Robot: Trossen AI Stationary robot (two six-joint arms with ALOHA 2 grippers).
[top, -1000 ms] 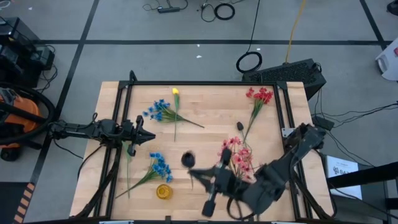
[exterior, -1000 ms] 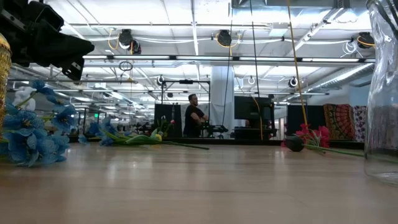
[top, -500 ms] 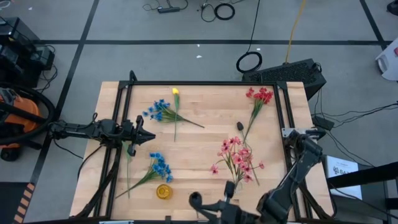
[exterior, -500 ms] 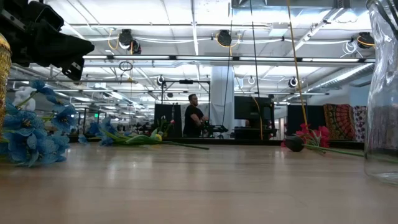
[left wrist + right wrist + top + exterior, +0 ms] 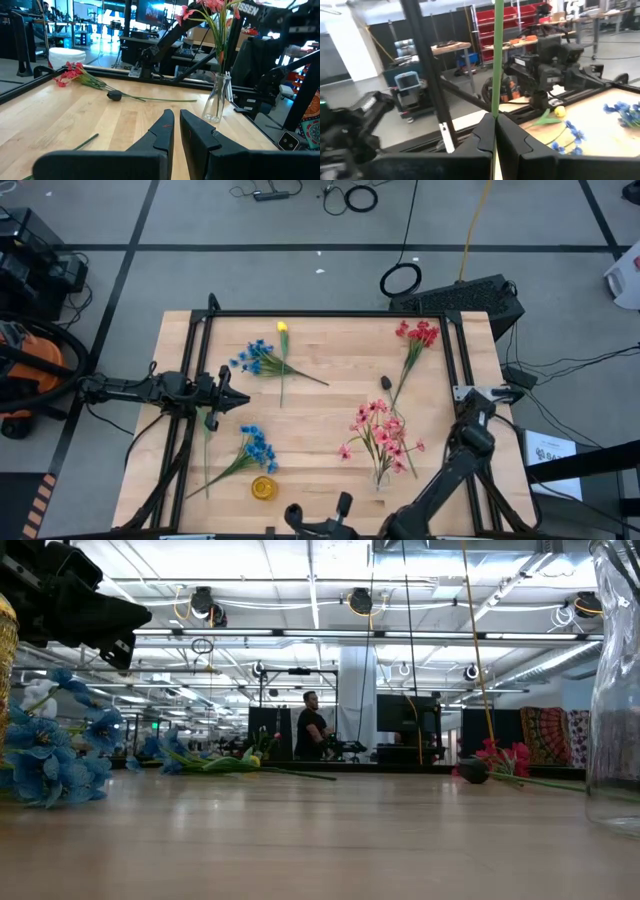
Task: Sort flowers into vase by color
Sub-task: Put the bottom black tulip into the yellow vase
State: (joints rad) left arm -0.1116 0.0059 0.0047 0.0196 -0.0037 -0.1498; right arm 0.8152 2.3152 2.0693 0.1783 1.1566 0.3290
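The table (image 5: 330, 360) is pale wood in smooth, faintly glossy planks, edged by a matt black metal frame (image 5: 330, 313). The vase (image 5: 217, 98) at 5 o'clock is clear, shiny glass. The flowers (image 5: 258, 360) look like cloth on plastic stems. Both grippers' fingers (image 5: 162, 134) are matt black plastic.

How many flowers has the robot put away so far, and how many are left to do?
Done: the pink flowers stand in the glass vase. In hand: the right gripper is shut on a thin green stem; its blossom is dark. Left: two blue sprigs, two yellow buds, the red sprig and a dark bud lie on the table. The left gripper waits at the table's left side.
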